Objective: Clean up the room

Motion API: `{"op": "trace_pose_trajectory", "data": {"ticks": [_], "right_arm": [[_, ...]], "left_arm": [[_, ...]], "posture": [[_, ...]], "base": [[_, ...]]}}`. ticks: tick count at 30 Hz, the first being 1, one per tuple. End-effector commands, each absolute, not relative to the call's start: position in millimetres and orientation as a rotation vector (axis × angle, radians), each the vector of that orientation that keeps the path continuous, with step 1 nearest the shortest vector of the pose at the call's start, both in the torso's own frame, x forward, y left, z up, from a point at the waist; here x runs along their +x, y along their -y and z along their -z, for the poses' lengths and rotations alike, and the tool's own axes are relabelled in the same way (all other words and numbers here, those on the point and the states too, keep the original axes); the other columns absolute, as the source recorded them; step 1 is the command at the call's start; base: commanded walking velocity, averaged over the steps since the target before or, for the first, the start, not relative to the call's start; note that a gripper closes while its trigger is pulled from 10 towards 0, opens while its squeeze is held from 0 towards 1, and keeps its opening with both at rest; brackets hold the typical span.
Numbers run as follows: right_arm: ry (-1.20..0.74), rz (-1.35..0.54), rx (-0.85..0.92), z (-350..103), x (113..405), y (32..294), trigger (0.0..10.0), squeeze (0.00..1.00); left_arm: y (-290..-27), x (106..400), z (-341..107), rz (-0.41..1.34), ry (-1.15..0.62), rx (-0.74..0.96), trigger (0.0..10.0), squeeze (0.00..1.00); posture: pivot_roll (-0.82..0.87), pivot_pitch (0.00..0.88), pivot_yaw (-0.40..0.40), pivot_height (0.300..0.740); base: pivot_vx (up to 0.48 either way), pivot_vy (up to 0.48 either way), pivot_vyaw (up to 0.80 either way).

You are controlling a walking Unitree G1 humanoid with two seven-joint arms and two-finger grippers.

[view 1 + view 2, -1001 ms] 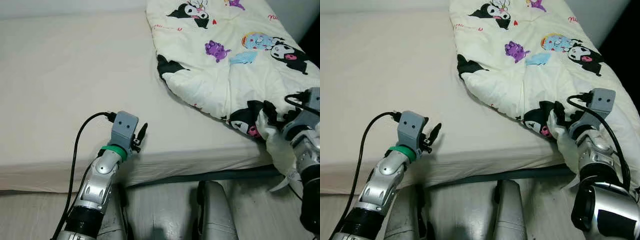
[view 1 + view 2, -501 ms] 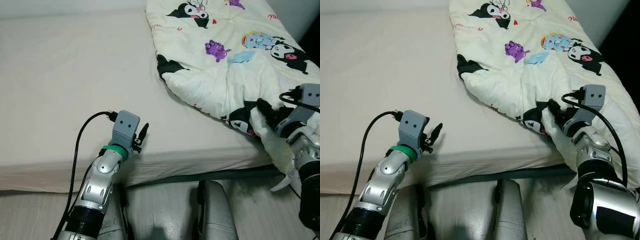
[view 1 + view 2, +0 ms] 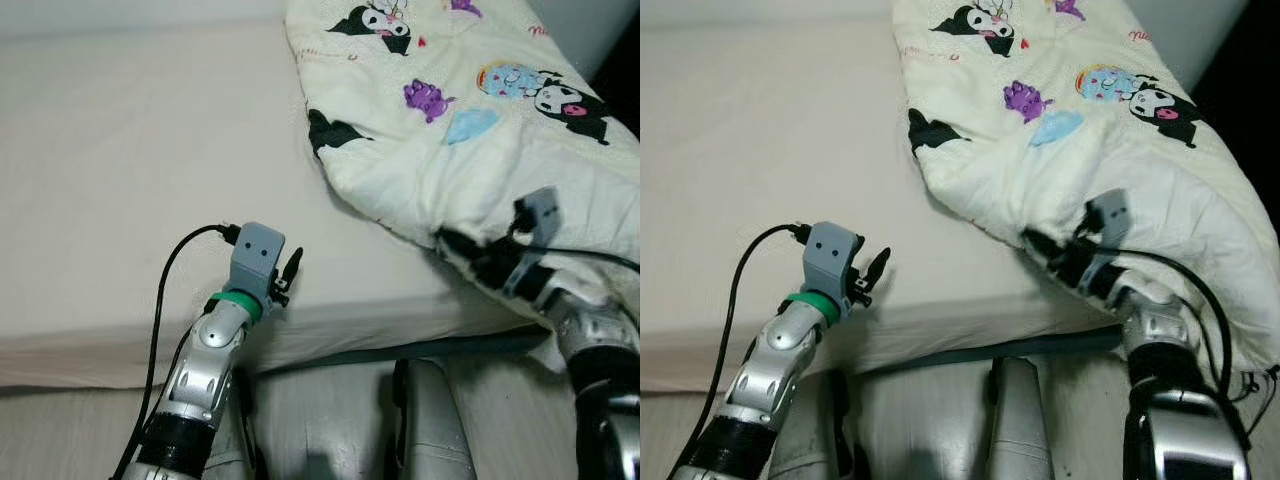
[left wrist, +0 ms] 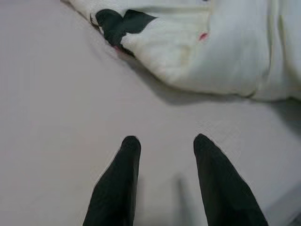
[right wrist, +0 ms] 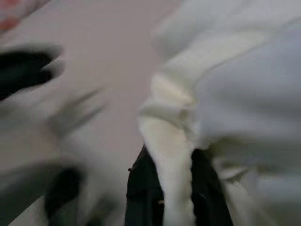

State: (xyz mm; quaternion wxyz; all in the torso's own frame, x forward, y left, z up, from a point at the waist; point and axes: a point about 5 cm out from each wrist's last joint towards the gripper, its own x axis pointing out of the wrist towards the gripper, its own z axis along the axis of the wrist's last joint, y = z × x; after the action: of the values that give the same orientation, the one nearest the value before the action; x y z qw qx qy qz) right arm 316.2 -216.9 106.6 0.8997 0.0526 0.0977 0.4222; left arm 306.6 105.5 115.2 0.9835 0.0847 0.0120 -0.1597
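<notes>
A cream quilt point(image 3: 470, 110) printed with cartoon figures covers the right side of the bed, on the beige sheet point(image 3: 130, 180). My right gripper point(image 3: 455, 245) reaches leftward over the quilt's near corner and is shut on a fold of its edge point(image 5: 171, 188), which runs between the two black fingers in the right wrist view. My left gripper point(image 3: 288, 275) hovers at the bed's front edge, left of the quilt. It is open over bare sheet with nothing between its fingers point(image 4: 129, 155), and the quilt's black-patched edge point(image 4: 122, 23) lies a short way ahead of it.
The bed's front edge and a dark frame rail point(image 3: 400, 352) run across just before my legs point(image 3: 430, 420). A black cable point(image 3: 165, 290) loops from the left wrist. A dark gap point(image 3: 1240, 60) lies beyond the bed's right side. Wide bare sheet lies to the left.
My right gripper has swung left and over the bed with the quilt's edge in it, drawing the hanging corner up and inward. The left arm has barely moved.
</notes>
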Motion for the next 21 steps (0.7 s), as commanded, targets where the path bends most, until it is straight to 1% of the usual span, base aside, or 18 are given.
{"op": "trace_pose_trajectory", "data": {"ticks": [1,3,5,6,7,8,9,12,13,14,15,16,18,20,21], "right_arm": [[-0.216,-1.034,0.107,-107,306,197,0.0,0.00],[-0.250,-1.159,0.094,-102,290,180,0.0,0.00],[-0.250,-1.159,0.094,-102,290,180,0.0,0.00],[-0.271,-1.224,0.090,-99,281,171,0.5,0.00],[-0.299,-1.276,0.072,-96,272,165,8.1,0.00],[-0.299,-1.276,0.072,-96,272,165,8.1,0.00],[-0.329,-1.320,0.056,-93,264,160,10.0,0.00],[-0.357,-1.348,0.039,-89,257,157,10.0,0.00],[-0.396,-1.374,0.019,-85,248,155,10.0,0.00],[-0.396,-1.374,0.019,-85,248,155,10.0,0.00],[-0.424,-1.393,0.004,-82,241,154,10.0,0.00],[-0.424,-1.393,0.004,-82,241,154,10.0,0.00],[-0.482,-1.438,-0.047,-73,224,150,10.0,0.00],[-0.492,-1.443,-0.062,-70,219,149,10.0,0.00],[-0.475,-1.402,-0.070,-69,221,149,10.0,0.67]], "left_arm": [[-105,305,-113,0.323,-0.038,0.164,10.0,0.00],[-105,306,-115,0.320,-0.034,0.161,10.0,0.00],[-105,306,-115,0.320,-0.034,0.161,10.0,0.00],[-105,306,-115,0.319,-0.032,0.159,10.0,0.00],[-104,306,-115,0.317,-0.032,0.158,10.0,0.00],[-104,306,-115,0.317,-0.032,0.158,10.0,0.00],[-104,306,-115,0.316,-0.031,0.157,10.0,0.00],[-104,306,-115,0.316,-0.031,0.156,10.0,0.00],[-104,305,-114,0.315,-0.032,0.155,10.0,0.00],[-104,305,-114,0.315,-0.032,0.155,10.0,0.00],[-103,305,-114,0.315,-0.034,0.155,10.0,0.00],[-103,305,-114,0.315,-0.034,0.155,10.0,0.00],[-102,304,-113,0.315,-0.038,0.154,10.0,0.00],[-102,304,-112,0.316,-0.039,0.154,10.0,0.00],[-101,303,-112,0.316,-0.040,0.153,10.0,0.00]], "posture": [[-0.01,0.129,0.064,0.545],[-0.01,0.130,0.061,0.545],[-0.01,0.130,0.061,0.545],[-0.01,0.129,0.059,0.545],[-0.01,0.131,0.057,0.545],[-0.01,0.131,0.057,0.545],[-0.01,0.131,0.056,0.545],[-0.01,0.131,0.054,0.545],[-0.01,0.132,0.051,0.545],[-0.01,0.132,0.051,0.545],[-0.01,0.132,0.049,0.545],[-0.01,0.132,0.049,0.545],[-0.02,0.135,0.044,0.545],[-0.02,0.135,0.044,0.545],[-0.02,0.136,0.040,0.545]], "base": [[0.000,0.000,0.00],[0.000,0.000,0.00],[0.000,0.000,0.00],[0.000,0.000,0.00],[0.000,0.000,0.00],[0.000,0.000,0.00],[0.000,0.000,0.00],[0.000,0.000,0.00],[0.000,0.000,0.00],[0.000,0.000,0.00],[0.000,0.000,0.00],[0.000,0.000,0.00],[0.000,0.000,0.00],[0.000,0.000,0.00],[0.000,0.000,0.00]]}}
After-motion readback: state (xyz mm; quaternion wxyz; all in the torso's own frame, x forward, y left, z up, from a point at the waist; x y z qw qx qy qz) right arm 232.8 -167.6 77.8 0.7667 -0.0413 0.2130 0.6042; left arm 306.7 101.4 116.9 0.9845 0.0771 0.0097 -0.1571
